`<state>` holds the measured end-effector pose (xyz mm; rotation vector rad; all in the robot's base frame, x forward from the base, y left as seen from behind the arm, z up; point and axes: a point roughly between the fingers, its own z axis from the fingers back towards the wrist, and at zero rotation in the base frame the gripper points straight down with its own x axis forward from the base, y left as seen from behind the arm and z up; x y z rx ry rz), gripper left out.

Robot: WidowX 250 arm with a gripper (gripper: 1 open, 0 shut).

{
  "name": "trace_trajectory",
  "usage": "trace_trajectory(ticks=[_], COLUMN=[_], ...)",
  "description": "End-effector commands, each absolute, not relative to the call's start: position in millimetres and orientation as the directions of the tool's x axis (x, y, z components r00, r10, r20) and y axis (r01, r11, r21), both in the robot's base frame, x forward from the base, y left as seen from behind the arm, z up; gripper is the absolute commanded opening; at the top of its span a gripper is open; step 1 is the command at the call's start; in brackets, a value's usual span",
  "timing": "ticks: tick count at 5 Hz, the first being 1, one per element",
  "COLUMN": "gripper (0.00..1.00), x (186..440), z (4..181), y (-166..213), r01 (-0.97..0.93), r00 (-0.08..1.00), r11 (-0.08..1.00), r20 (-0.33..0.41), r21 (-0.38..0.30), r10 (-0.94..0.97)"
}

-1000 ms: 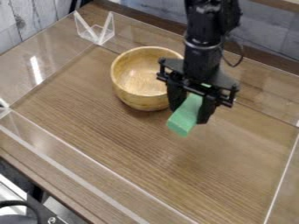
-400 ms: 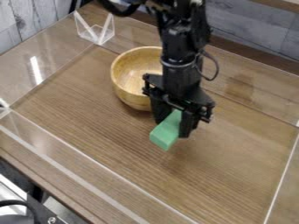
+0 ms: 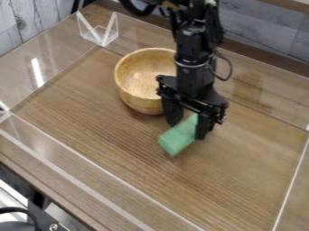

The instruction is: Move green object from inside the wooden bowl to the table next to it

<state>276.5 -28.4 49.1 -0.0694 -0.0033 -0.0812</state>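
the black gripper (image 3: 193,122) hangs near the middle of the frame, pointing straight down from an arm that enters at the top centre. its two dark fingers (image 3: 171,111) stand spread apart, one on each side of the upper end of the green block (image 3: 179,138). from this angle i cannot be sure whether either finger touches the block; the jaws look wide and not clamped on it.

the green block lies on the table (image 3: 108,135), just below and slightly left of the gripper. its long side runs from lower left to upper right, and the upper end is partly hidden behind the fingers. it appears to rest flat on the brown wood-grain surface.

the wooden bowl (image 3: 143,79) sits just above and left of the block, apart from it, with its right rim hidden behind the gripper. the visible part of its inside shows only bare wood.

clear walls (image 3: 36,68) line the table edges, and a small clear stand (image 3: 97,30) sits at upper left.
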Motion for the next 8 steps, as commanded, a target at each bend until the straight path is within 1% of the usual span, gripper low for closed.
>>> trace_trajectory(ticks=[1, 3, 5, 7, 8], gripper=[1.00, 1.00, 1.00, 1.00, 1.00], x=[296, 306, 302, 306, 311], z=[65.5, 54.2, 49.3, 66.8, 57.9], y=[-30, -27, -1, -19, -19], r01=[0.080, 0.000, 0.148, 0.129, 0.114], r00=[0.995, 0.998, 0.987, 0.990, 0.992], r11=[0.994, 0.997, 0.985, 0.987, 0.989], r20=[0.065, 0.065, 0.068, 0.070, 0.073], r21=[-0.071, -0.081, -0.092, -0.091, -0.092], r10=[-0.075, 0.005, -0.142, -0.123, -0.107])
